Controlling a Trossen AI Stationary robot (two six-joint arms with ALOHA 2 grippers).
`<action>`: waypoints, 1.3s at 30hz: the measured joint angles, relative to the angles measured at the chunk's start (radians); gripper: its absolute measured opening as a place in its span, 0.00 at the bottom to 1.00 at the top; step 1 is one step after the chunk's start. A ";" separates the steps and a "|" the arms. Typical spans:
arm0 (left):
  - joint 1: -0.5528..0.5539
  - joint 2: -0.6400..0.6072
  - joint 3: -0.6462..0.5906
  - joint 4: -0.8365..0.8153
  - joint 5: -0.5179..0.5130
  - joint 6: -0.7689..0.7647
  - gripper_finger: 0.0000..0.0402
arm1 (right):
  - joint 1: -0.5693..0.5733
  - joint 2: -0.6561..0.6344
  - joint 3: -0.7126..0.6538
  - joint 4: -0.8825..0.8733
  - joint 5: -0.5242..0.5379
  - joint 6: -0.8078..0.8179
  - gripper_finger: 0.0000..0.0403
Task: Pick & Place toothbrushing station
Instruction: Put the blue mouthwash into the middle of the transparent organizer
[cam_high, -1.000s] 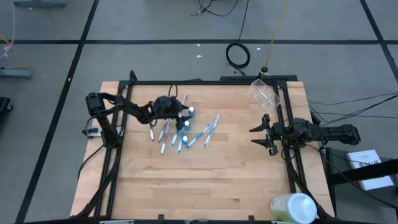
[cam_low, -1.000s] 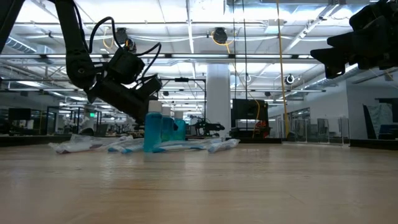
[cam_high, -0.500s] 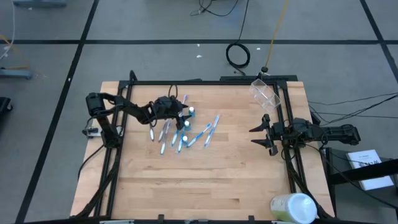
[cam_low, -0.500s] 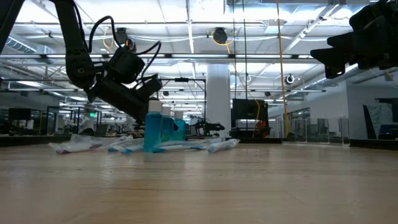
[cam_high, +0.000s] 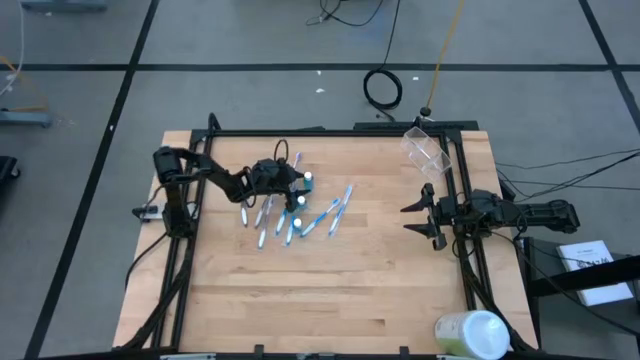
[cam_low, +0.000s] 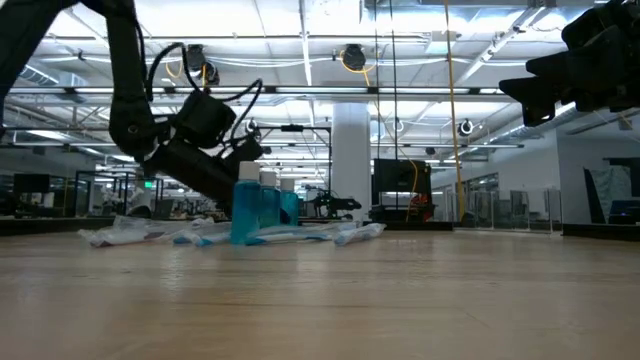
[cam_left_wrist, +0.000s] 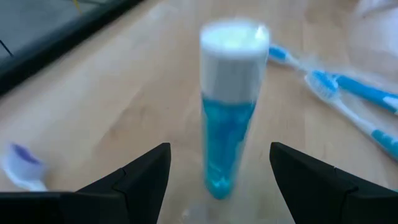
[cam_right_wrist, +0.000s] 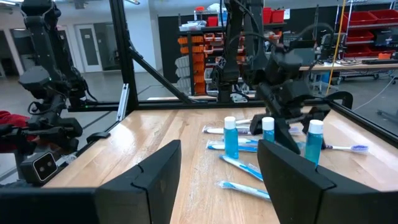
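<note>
Left gripper (cam_high: 291, 181) hangs low over the far half of the table, just left of the middle, with its dark fingers (cam_left_wrist: 140, 180) spread wide and nothing between them; in its wrist view an upright tube (cam_left_wrist: 231, 106) with a blue body and white cap stands just ahead of the gap, not touched by either finger. Two more tubes of this kind stand close by among the pile, and the low view shows the three (cam_low: 262, 207) side by side right next to the gripper. Around them lie the toothbrushes (cam_high: 300, 217), blue, white and one purple-headed, scattered flat on the wood in a loose fan that reaches toward the table's middle; several overlap, and their exact number I cannot tell. Well apart, at the far-right corner, the clear plastic box (cam_high: 427, 149) sits on the table near the frame. Right gripper (cam_high: 424, 216) waits at the right edge of the table, its fingers (cam_right_wrist: 155, 177) parted and holding nothing, pointed across toward the brushes. At the near-right corner sits a large pale green-and-white round container (cam_high: 472, 334). A black metal frame (cam_high: 330, 131) runs round the wooden table (cam_high: 330, 290)
</note>
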 joint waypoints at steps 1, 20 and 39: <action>0.000 0.012 0.007 0.002 0.000 -0.001 0.70 | 0.000 0.000 0.000 0.000 0.000 0.000 0.51; 0.006 0.026 0.044 0.002 0.001 0.023 0.70 | 0.000 0.000 0.000 0.000 0.000 0.000 0.51; 0.007 0.027 0.044 0.002 -0.001 0.021 0.59 | 0.000 0.000 0.000 0.000 0.000 0.000 0.51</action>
